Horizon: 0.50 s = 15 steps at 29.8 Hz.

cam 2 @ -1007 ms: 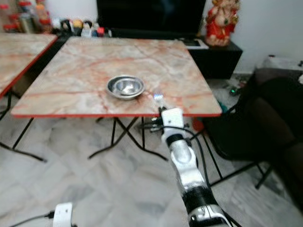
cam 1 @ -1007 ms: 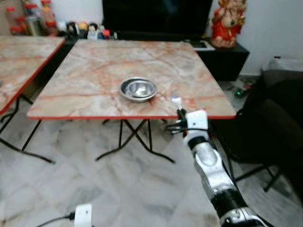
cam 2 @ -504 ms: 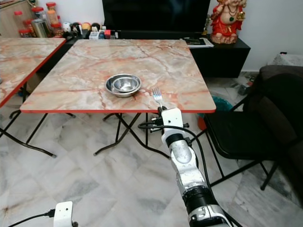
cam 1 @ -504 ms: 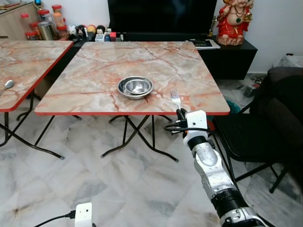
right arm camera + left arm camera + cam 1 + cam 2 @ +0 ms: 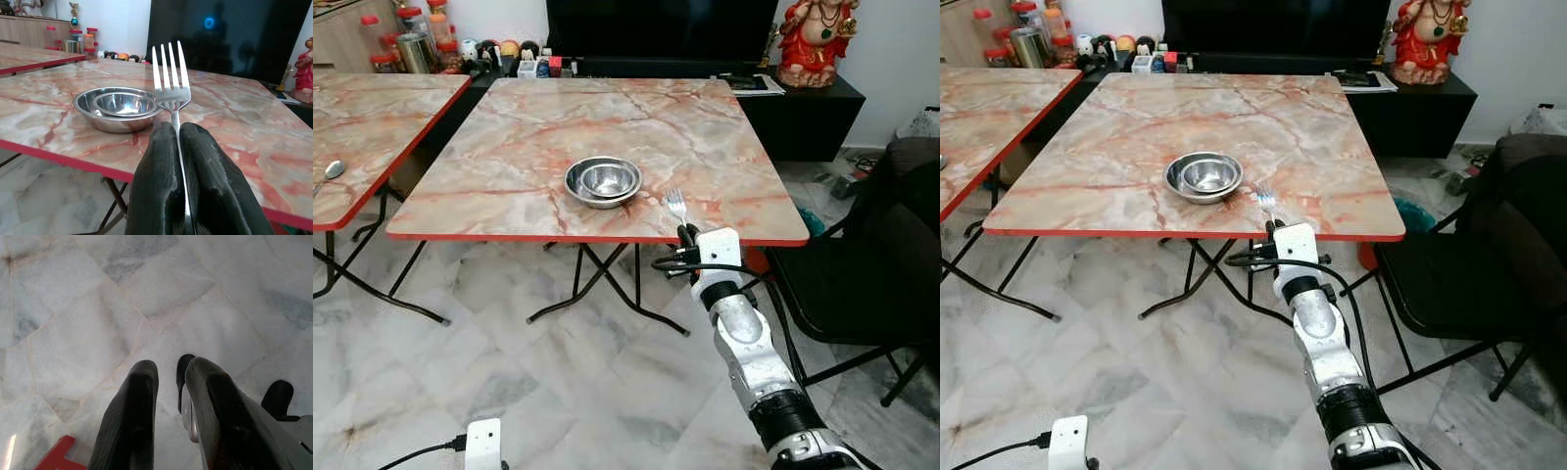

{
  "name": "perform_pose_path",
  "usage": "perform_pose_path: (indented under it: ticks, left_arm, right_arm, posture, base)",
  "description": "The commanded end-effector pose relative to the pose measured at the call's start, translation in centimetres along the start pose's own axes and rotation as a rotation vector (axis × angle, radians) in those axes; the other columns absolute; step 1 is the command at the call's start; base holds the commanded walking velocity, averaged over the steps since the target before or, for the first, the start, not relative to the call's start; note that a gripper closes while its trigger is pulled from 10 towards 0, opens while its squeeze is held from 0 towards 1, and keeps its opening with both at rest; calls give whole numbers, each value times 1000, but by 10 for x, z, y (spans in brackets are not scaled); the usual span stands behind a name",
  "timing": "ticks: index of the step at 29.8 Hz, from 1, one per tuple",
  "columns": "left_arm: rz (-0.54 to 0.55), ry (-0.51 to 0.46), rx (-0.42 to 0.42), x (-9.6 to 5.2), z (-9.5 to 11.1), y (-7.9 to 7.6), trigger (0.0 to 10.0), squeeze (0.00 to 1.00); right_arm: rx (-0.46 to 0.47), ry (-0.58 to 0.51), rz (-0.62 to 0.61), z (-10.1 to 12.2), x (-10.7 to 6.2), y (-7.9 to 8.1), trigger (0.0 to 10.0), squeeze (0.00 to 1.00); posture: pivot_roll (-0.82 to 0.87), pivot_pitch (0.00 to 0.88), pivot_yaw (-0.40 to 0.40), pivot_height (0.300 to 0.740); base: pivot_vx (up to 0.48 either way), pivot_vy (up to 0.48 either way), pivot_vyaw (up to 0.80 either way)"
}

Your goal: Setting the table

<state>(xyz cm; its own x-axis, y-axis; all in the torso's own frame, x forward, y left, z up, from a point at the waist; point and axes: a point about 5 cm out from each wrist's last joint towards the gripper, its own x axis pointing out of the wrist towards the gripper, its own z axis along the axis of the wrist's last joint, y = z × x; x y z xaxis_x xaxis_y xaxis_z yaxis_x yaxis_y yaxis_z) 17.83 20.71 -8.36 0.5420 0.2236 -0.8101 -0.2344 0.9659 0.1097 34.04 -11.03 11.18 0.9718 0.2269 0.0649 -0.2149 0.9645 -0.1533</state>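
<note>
The camera has steadied; the right gripper (image 5: 684, 235) still hovers at the surface (image 5: 509, 147) edge, fingers (image 5: 161, 181) clamped on an upright fork (image 5: 170, 83) beside the bowl (image 5: 602, 181).

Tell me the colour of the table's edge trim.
Red. The table has a thin red band around its marbled top, clearest in the left eye view.
</note>
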Motion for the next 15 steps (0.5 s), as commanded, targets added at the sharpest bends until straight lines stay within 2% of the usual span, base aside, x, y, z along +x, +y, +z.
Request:
perform_pose_path:
  ticks: [1, 15]
  left_arm:
    - [10, 7, -8, 0, 1, 2, 10000, 0]
    - [13, 8, -5, 0, 1, 3, 10000, 0]
  right_arm:
    - [-3, -20, 2, 6, 3, 0, 10000, 0]
    - [-6, -19, 3, 5, 3, 1, 10000, 0]
  posture:
    - [-24, 0, -11, 719]
    - [-25, 0, -9, 719]
  base:
    - [300, 0, 0]
    - [366, 0, 0]
